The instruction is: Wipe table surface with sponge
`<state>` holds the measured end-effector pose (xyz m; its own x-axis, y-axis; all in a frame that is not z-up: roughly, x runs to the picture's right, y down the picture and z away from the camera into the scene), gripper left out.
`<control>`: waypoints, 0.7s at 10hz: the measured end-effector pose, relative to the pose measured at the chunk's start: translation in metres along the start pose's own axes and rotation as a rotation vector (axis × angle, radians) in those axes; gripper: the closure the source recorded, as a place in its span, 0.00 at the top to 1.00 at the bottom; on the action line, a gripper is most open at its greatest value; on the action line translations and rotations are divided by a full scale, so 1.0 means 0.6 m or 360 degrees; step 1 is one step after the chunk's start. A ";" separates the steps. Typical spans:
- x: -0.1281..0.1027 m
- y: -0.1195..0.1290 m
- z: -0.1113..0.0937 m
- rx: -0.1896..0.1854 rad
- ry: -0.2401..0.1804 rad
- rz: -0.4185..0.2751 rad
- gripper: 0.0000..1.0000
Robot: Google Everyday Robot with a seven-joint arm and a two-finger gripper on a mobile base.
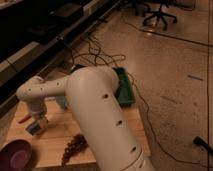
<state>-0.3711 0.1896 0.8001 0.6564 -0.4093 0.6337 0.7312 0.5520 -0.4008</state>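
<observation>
We see the arm rise as a thick, smooth white cylinder from the near edge of the table surface. It bends at a rounded elbow and runs level towards the left edge, where a short link drops straight down. The gripper hangs there, pointing down and close to the left edge. Its jaws are drawn in on the sponge, a small blue block held between them at the tips, low against the pale tan planks.

Just beside it, nearer the left edge, lies a thin orange-red item. A dark, knobbly grape bunch lies near the near edge, and a round purple bowl sits at the near left corner. A green tray sits at the far right corner.
</observation>
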 end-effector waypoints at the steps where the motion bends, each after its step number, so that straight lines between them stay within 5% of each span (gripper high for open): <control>1: -0.009 0.015 0.010 -0.0020 -0.0015 -0.0006 0.00; 4: -0.007 0.065 0.045 -0.0073 -0.0044 0.0014 0.00; 7: 0.003 0.104 0.044 -0.0097 -0.0029 0.0061 0.00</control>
<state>-0.3292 0.2426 0.7940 0.6810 -0.3750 0.6289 0.7160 0.5213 -0.4644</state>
